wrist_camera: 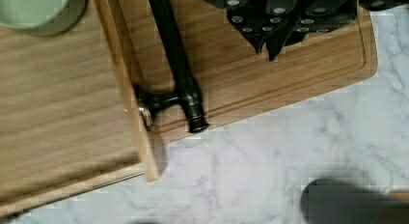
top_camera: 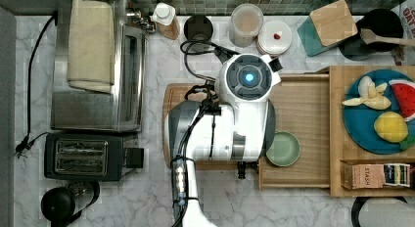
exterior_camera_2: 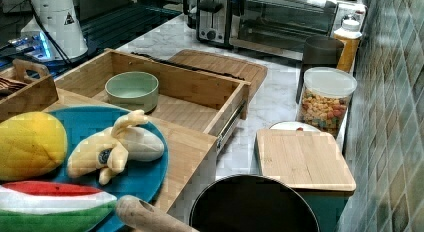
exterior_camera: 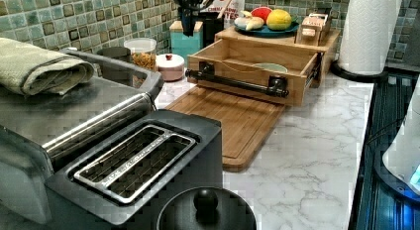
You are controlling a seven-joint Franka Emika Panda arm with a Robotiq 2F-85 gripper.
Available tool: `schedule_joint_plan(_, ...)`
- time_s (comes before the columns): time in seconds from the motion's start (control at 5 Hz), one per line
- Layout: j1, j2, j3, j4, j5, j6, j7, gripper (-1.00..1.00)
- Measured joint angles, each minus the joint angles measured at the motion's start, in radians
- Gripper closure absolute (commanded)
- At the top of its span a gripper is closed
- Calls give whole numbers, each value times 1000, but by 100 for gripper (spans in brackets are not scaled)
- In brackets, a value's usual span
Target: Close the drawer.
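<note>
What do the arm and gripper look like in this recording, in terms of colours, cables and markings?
The arm has glossy white shells with grey joint sections and a round dark grey cap with a glowing blue light in its centre. Black cables loop beside it, one bundle wrapped in clear ties. The gripper is matte black with small silver screw heads.

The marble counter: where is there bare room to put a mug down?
Bare white marble counter lies between the brown wooden cutting board and the white paper towel roll. The back row by the tiled wall is crowded: clear cereal jar, dark cup.
</note>
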Motion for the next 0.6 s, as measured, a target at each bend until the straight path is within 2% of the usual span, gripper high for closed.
schedule_joint_plan(0.2, 20, -11, 23, -59, 0, 33, -73, 100)
schedule_joint_plan(0.4, 48, -21, 48, -107, -72, 34, -95, 100)
schedule_joint_plan(0.6, 53, -21, 94, -145, -90, 50, -95, 100)
